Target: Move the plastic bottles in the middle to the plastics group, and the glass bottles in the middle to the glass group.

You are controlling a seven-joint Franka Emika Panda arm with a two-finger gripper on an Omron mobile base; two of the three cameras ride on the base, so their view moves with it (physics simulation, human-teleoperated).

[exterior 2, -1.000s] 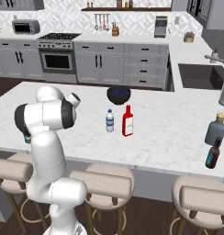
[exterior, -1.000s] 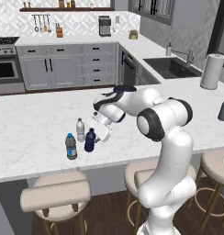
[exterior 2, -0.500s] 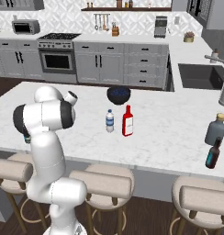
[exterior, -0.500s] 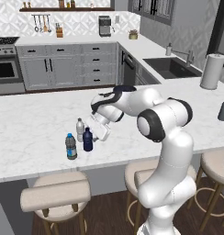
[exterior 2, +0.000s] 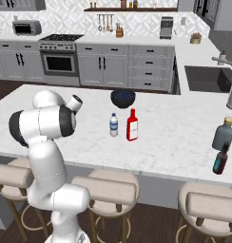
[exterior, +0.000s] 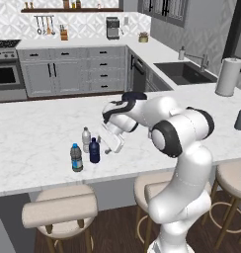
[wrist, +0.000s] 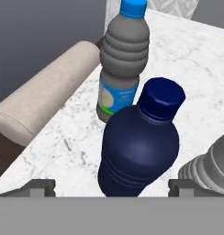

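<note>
My gripper [wrist: 113,187] is open, its fingertips [wrist: 38,188] standing apart on either side of a dark blue bottle [wrist: 141,147] that rests on the marble counter. Just behind it stands a grey bottle with a blue cap [wrist: 125,59], and a clear ribbed bottle [wrist: 210,167] shows at the right edge. From the left base view the gripper [exterior: 107,147] is right beside the dark blue bottle [exterior: 94,150], with the white-capped clear bottle [exterior: 86,140] and the blue-capped bottle [exterior: 76,158] close by. Mid-counter, the small clear water bottle with a blue label [exterior 2: 113,125] stands next to a red bottle [exterior 2: 132,125].
A dark bowl [exterior 2: 122,98] sits behind the middle bottles. At the counter's right end stand a grey-blue bottle [exterior 2: 224,134] and a dark brown bottle [exterior 2: 220,159]. Padded stools [exterior: 60,210] line the counter's near edge. A paper towel roll [exterior: 227,76] stands near the sink.
</note>
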